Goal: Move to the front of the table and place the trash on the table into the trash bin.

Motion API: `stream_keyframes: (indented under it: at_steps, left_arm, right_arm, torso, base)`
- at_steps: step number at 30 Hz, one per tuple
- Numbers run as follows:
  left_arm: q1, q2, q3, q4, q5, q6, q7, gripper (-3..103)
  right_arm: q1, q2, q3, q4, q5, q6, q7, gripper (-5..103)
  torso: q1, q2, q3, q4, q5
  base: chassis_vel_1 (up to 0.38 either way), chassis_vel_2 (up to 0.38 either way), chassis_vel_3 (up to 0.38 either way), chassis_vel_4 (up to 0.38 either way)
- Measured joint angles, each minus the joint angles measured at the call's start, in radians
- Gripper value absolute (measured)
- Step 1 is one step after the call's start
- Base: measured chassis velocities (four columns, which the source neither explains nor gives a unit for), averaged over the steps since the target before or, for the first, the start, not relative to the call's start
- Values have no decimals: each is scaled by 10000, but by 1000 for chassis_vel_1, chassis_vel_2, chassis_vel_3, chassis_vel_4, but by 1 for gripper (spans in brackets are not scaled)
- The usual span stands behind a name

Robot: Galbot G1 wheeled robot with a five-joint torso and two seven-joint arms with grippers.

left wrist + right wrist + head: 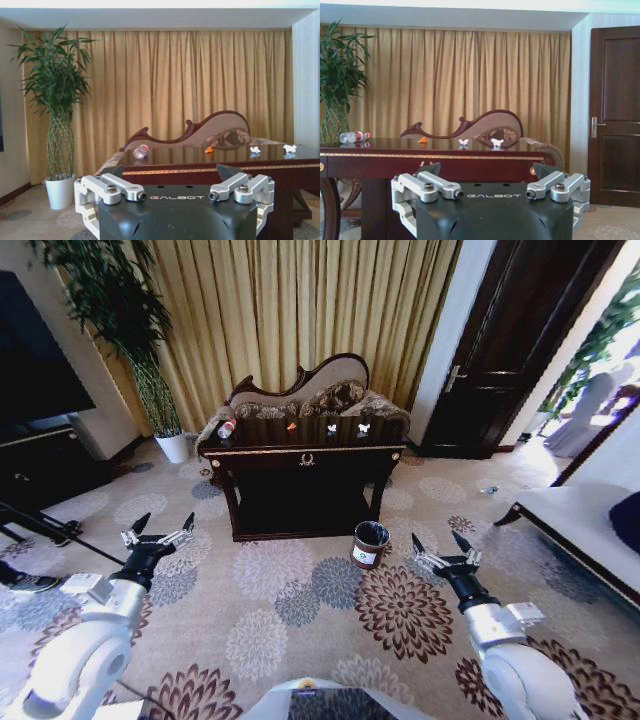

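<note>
The trash lies in a row on the table [305,455]: a bottle [227,427] at the left end, on its side with its length running across the top, an orange scrap [291,425], then two paper bits [331,428] and [364,427]. The bin [370,543] stands on the carpet by the table's right front corner. All of it lies well ahead of both claws. The left gripper [158,533] and right gripper [444,552] hover spread wide, holding nothing; the bottle is nearer the left, the bin nearer the right.

Both arms are extended forward and low. The left gripper [160,527] is held with fingers spread apart and empty; the right gripper [442,545] is likewise spread and empty.
</note>
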Motion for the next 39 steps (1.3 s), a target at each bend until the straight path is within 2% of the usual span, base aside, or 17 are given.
stream_keyframes:
  at_steps: [32, 39]
  left_arm:
    - [101, -96, -138, -126, 24, -51, 75, 100]
    - [81, -121, -122, -5, 42, -151, 246, 100]
  right_arm:
    - [-114, 74, 4, 92, -53, 83, -165, 100]
    - [-82, 67, -53, 92, -117, 82, -170, 100]
  torso:
    - [-2, 2, -1, 1, -1]
    - [1, 0, 0, 1, -3]
  base:
    - [-115, 118, 103, -122]
    - [-153, 171, 161, -168]
